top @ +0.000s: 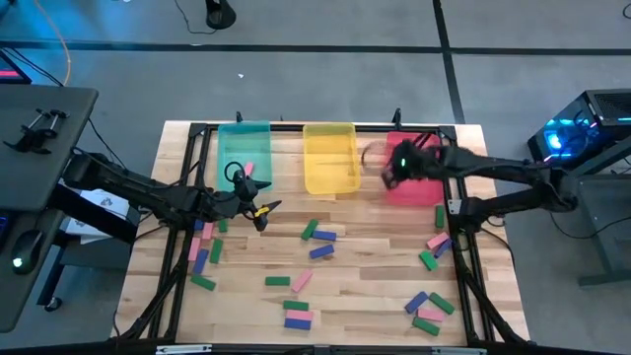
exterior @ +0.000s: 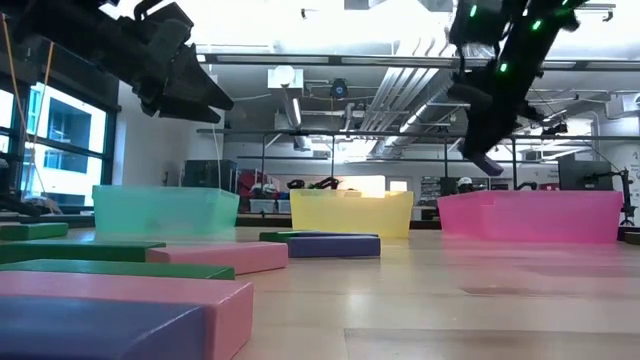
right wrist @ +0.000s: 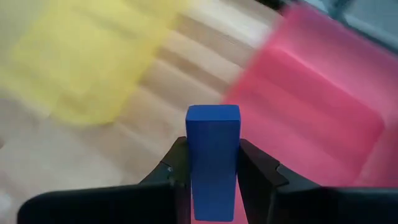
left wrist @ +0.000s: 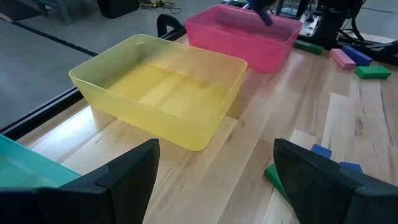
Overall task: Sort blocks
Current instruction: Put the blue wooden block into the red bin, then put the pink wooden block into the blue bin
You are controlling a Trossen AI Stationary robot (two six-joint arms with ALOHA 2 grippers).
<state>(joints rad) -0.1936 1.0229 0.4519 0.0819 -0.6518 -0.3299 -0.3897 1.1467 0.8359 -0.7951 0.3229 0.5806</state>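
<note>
Taking the yellow tray point(top: 330, 158) as my landmark and working across from its left: my left gripper point(top: 258, 210) hangs off the tray's near-left corner, close to the teal tray point(top: 244, 150), fingers spread wide with nothing between them; through its wrist camera I look past both dark fingers point(left wrist: 127, 171) straight at the yellow tray's wall. That arm waits. To the right of the yellow tray, my right gripper point(right wrist: 212, 163) is up in the air between it and the red tray point(top: 412, 182), just at the red tray's left edge. Its fingers are closed on a blue block point(right wrist: 212, 158), pinched across its narrow sides, so the block's long axis lies across the fingers and only a small part of it sticks out beyond the fingertips. From my wrist view the yellow tray lies to one side of the block and the red tray to the other. That is what the next move turns on: I judge this arm alone can place the block, and which tray it swings over settles it. Most of the other blocks point(top: 317, 235) lie scattered on the table nearer than the yellow tray.
</note>
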